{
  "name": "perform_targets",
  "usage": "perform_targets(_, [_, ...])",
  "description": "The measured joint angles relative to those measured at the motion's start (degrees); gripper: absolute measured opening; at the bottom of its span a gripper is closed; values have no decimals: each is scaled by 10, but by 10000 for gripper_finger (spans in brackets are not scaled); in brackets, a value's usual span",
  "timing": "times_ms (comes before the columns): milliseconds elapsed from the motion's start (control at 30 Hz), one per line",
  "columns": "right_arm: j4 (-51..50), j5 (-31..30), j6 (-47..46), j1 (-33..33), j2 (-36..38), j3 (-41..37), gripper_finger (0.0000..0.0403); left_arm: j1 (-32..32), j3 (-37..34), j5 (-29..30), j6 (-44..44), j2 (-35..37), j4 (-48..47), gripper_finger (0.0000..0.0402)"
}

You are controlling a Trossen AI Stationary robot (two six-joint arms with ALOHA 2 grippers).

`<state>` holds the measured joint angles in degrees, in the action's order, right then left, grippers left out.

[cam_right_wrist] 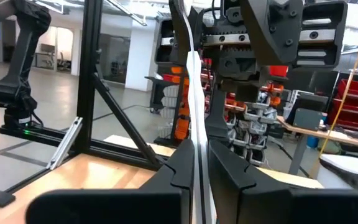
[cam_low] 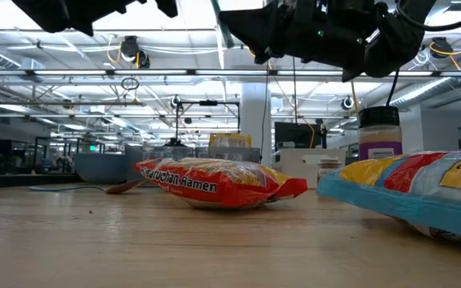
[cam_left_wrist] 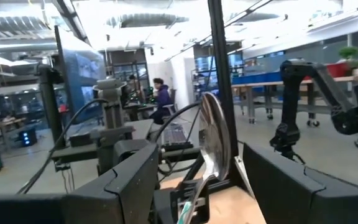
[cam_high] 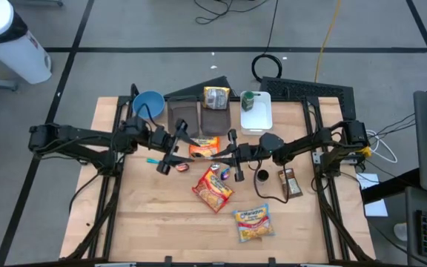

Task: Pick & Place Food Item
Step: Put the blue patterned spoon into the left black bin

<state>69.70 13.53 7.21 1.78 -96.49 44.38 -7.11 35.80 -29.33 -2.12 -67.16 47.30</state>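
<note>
Table [cam_high: 147, 222]: wooden top, food scattered over it. Both arms were seen reaching in to meet above its middle.

Step judged: a hand-over in mid-air, or a two-arm hold, of one metal spoon [cam_high: 203, 148], which was found lifted clear of the table between the two grippers.

Right gripper [cam_high: 223, 153]: jaws were noted pressed together on the spoon's thin handle, which was seen running straight up out of the pinch in the right wrist view. The spoon was held by this gripper.

Left gripper [cam_high: 186, 145]: jaws were recorded standing wide. The spoon's bowl was seen in the gap between them, with space on either side and no contact made out.

Next move, as judged: the left jaws would need to be closed squarely on the spoon before the right pinch is released. The metal looked slick and thin, so a slip or twist was considered possible.

Below the jaws: a red ramen packet [cam_low: 206, 182] and a blue-edged packet [cam_low: 422, 192] were noted lying flat, untouched. A blue bowl [cam_high: 148, 104] and a white tray [cam_high: 256, 111] were noted beyond the jaws, at the table's far edge.
</note>
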Motion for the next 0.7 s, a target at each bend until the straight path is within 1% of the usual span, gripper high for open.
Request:
perform_targets(133, [0,1,4,1,0,0,16,0,0,-12,10,0,1,246])
perform_targets(500, [-2,-1,10,5,0,0,16,0,0,-10,19,0,0,245])
perform_targets(600, [-3,-2,10,5,0,0,16,0,0,-7,21,0,0,229])
perform_targets(700, [-10,-2,10,5,0,0,16,0,0,-7,22,0,0,196])
